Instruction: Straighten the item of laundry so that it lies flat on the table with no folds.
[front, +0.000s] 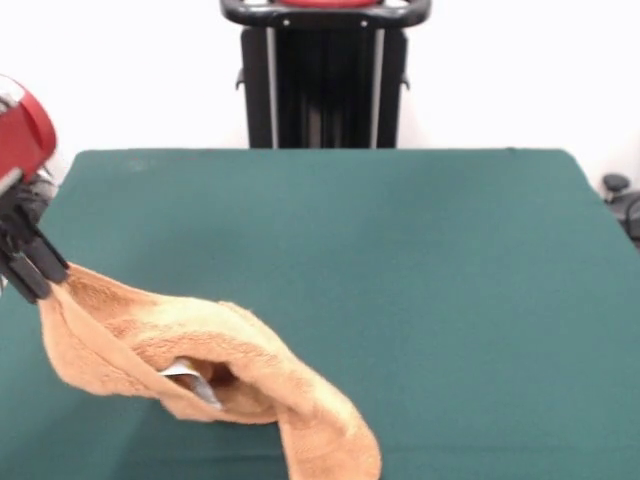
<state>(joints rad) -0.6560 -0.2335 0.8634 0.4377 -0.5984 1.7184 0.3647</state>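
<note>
The orange-tan towel (200, 360) lies bunched and folded on the near left of the green table (400, 250), with one corner lifted at the far left. A small white tag (190, 378) shows in a fold under its middle. My gripper (42, 278) comes in from the left edge on the red and black arm. It is shut on the towel's raised left corner and holds it well above the table. The towel's other end trails to the bottom edge of the front view.
The robot's black pedestal (325, 75) stands at the table's far side. Dark objects (622, 200) sit off the table's right edge.
</note>
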